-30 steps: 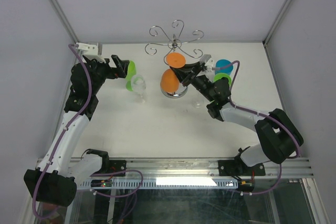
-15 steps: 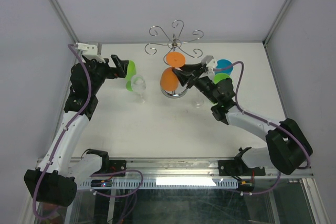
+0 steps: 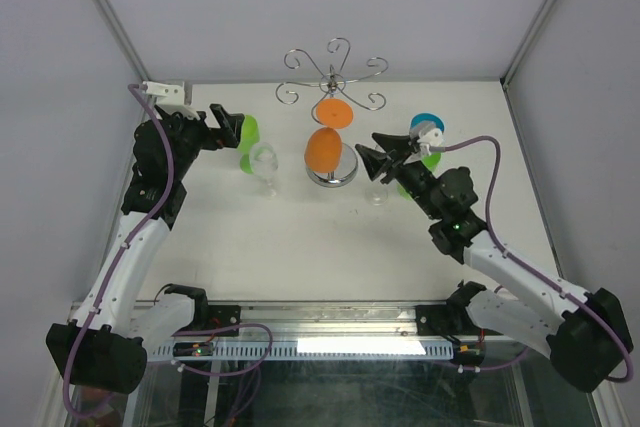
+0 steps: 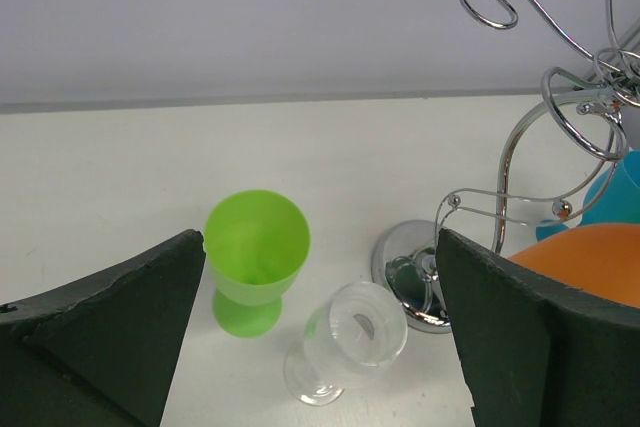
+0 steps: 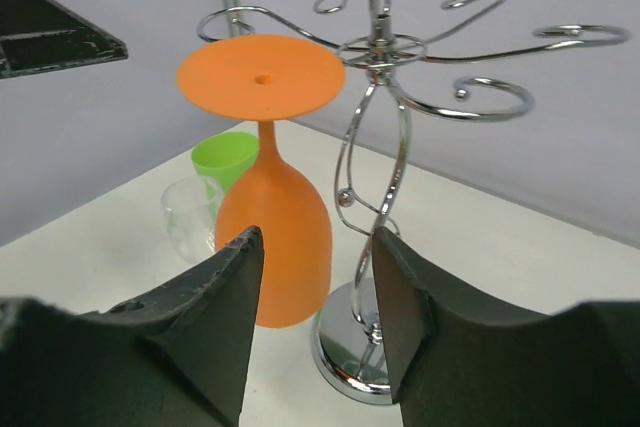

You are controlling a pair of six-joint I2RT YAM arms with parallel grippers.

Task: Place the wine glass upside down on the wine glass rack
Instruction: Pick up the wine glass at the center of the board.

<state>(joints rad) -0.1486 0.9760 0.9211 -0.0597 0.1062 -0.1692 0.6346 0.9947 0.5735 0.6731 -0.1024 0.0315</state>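
The orange wine glass point(image 3: 323, 150) hangs upside down on the chrome wine glass rack point(image 3: 334, 77), its foot point(image 5: 262, 75) resting on a scroll arm and its bowl point(image 5: 275, 237) beside the post. My right gripper point(image 3: 375, 160) is open and empty, just right of the rack's base point(image 5: 355, 362); in its wrist view the gripper point(image 5: 316, 237) frames the bowl and post without touching them. My left gripper point(image 3: 228, 127) is open and empty, left of a green cup point(image 4: 257, 247) and a clear wine glass point(image 4: 350, 337).
A blue glass point(image 3: 425, 124) and a green one point(image 3: 432, 155) stand at the right, behind my right arm. Another clear glass point(image 3: 377, 193) stands below the right gripper. The rack's round base point(image 3: 340, 172) sits mid-table, near the back wall.
My right gripper has drawn back to the right, away from the orange glass, which stays hanging on the rack. The left arm has not moved.
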